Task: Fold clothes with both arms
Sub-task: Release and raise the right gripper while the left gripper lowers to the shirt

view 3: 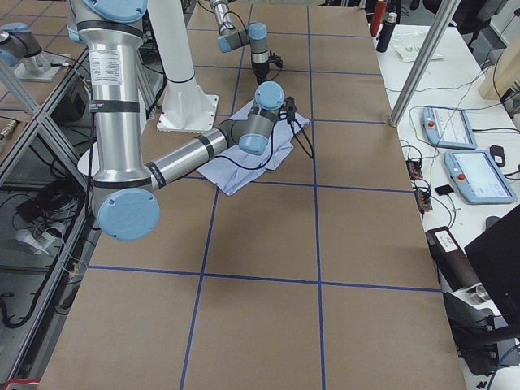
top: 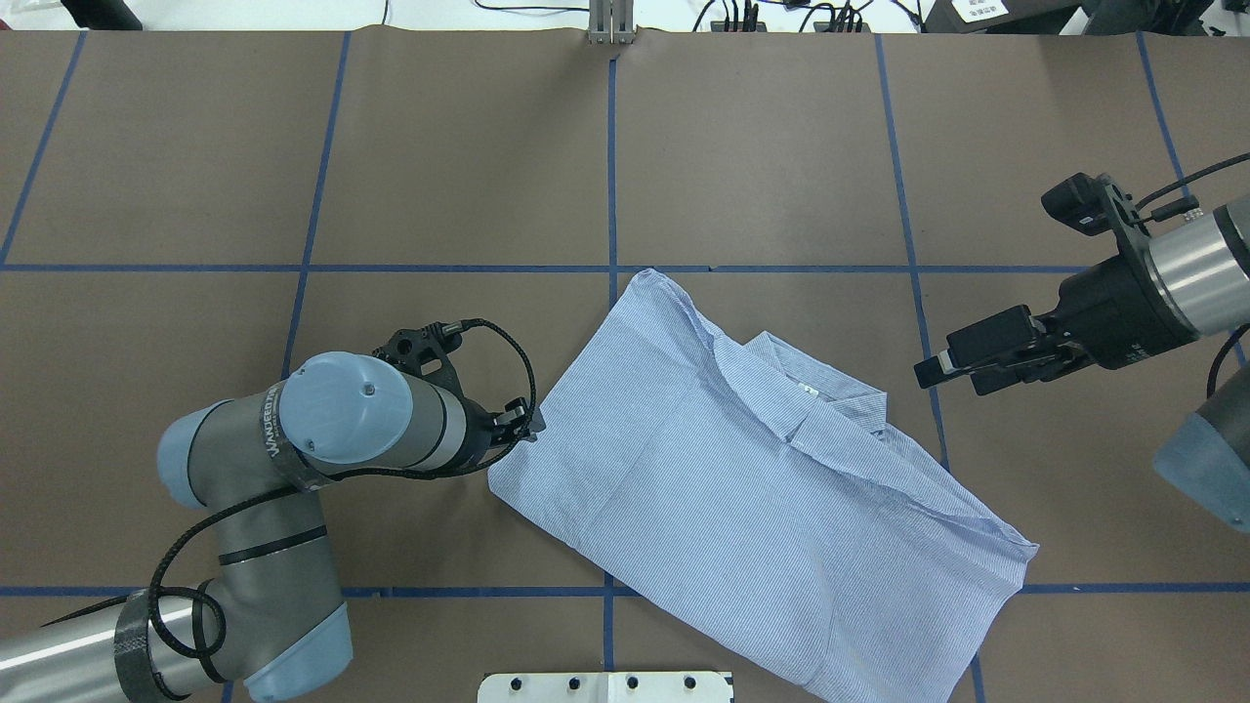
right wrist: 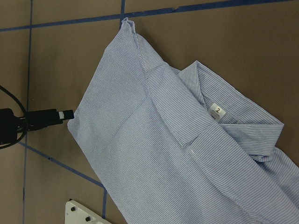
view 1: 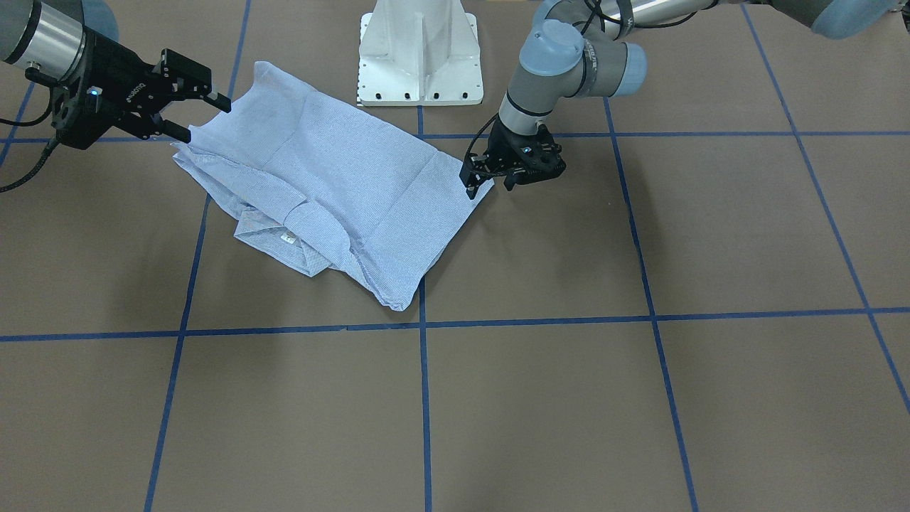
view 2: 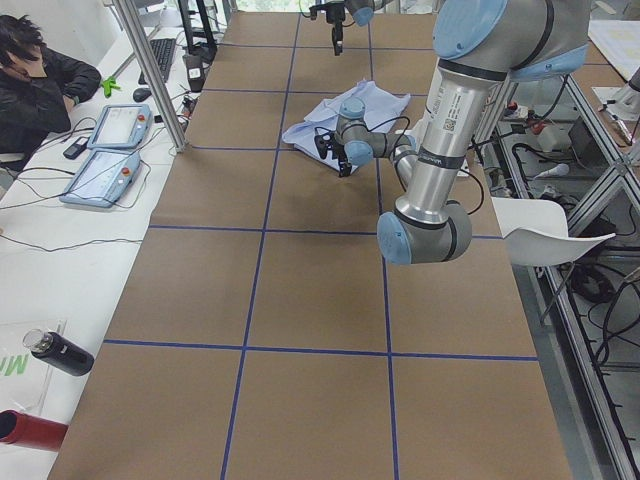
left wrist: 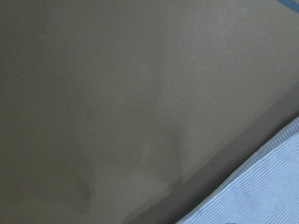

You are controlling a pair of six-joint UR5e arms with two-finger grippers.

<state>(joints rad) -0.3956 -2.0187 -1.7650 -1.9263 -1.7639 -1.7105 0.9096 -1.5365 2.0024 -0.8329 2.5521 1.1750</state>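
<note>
The shirt (top: 742, 488) lies folded on the table (top: 293, 146), directly before the base (view 1: 419, 64) and diagonal to the tape lines (top: 610, 195). Its collar (top: 830, 405) lies on the side away from the robot, toward the robot's right. The left gripper (view 1: 470, 181) sits at the shirt's corner on the robot's left, right at the cloth's edge. The right gripper (view 1: 199, 116) is on the opposite side, near the collar end; the overhead view shows it apart from the cloth.
</note>
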